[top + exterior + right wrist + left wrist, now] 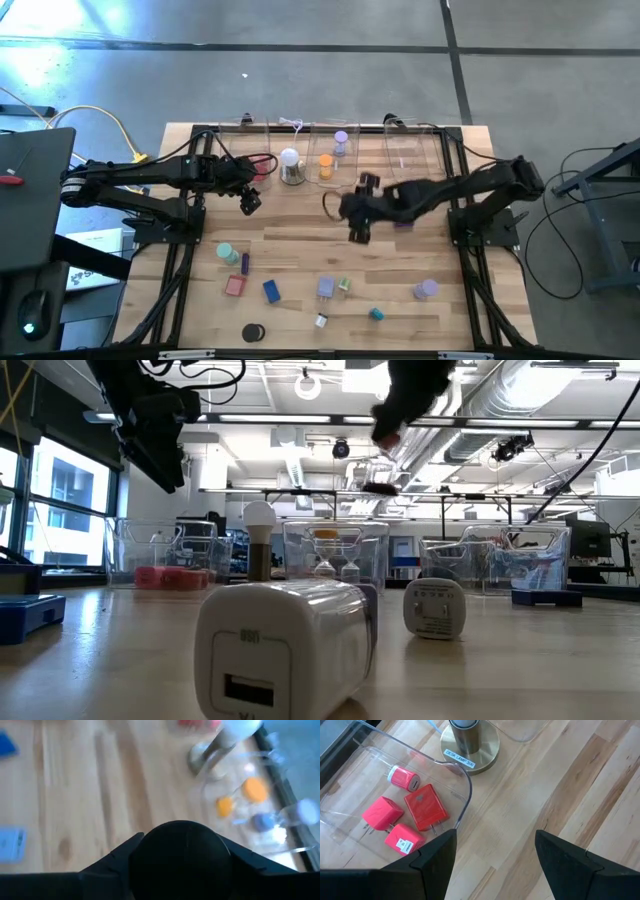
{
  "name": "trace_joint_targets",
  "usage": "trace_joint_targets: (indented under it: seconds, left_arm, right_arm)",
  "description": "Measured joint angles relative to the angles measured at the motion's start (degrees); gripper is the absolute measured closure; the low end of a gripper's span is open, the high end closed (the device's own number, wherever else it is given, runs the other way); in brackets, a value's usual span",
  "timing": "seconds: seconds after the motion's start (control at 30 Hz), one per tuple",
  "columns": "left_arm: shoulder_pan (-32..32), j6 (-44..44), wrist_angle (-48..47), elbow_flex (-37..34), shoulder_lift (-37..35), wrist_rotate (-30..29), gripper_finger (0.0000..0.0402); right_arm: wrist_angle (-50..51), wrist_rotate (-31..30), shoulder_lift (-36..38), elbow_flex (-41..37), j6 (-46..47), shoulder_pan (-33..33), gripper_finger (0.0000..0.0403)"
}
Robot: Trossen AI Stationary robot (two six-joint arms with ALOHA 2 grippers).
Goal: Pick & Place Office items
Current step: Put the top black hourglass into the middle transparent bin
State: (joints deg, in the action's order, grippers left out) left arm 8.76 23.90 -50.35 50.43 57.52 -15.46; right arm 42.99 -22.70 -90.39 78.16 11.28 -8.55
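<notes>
My right gripper (180,845) hangs over the middle of the table (355,215), shut on a black round item (180,870). My left gripper (495,855) stands open and empty in the air at the far left (250,200), beside a clear bin (462,775) that holds several red chargers (422,807). More office items lie loose on the near half of the table: a teal cylinder (227,252), a pink square (235,285), a blue block (271,291), a lavender block (326,288) and a black disc (253,332). My right gripper pinches the black round item by its two opposite sides (142,855) between its two fingers. The fingers slant down from the table's right side. The item is lifted clear of the table.
A row of clear bins stands along the far edge, with orange pieces (325,165) and purple pieces (341,143) inside. A white-domed desk lamp (290,165) stands beside the red bin. A lavender cylinder (427,290) and a small teal piece (376,314) lie near right.
</notes>
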Motion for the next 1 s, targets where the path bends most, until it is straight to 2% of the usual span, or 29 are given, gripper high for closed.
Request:
trace_joint_targets:
  seconds: [0.13,0.27,0.57,0.7,1.0]
  left_arm:
    - [-0.01,0.0,0.07,0.0,0.0,0.0,0.014]
    - [-0.01,0.14,0.2,0.0,0.02,0.0,0.014]
    - [-0.01,-0.23,0.2,0.0,0.02,0.01,0.014]
    - [-0.01,-0.5,0.2,0.0,0.02,0.02,0.014]
    - [-0.01,-0.52,0.2,0.0,0.02,0.01,0.014]
  right_arm:
    - [0.32,0.15,1.15,2.84,-4.11,5.6,0.0212]
    - [-4.45,1.14,1.25,4.14,-9.21,11.27,0.0212]
    - [-6.43,11.01,-0.74,4.51,-9.63,25.04,0.0212]
    - [-7.71,15.94,-3.34,4.51,-9.41,28.67,0.0212]
    - [-8.83,18.42,-10.96,4.51,-9.46,31.16,0.0212]
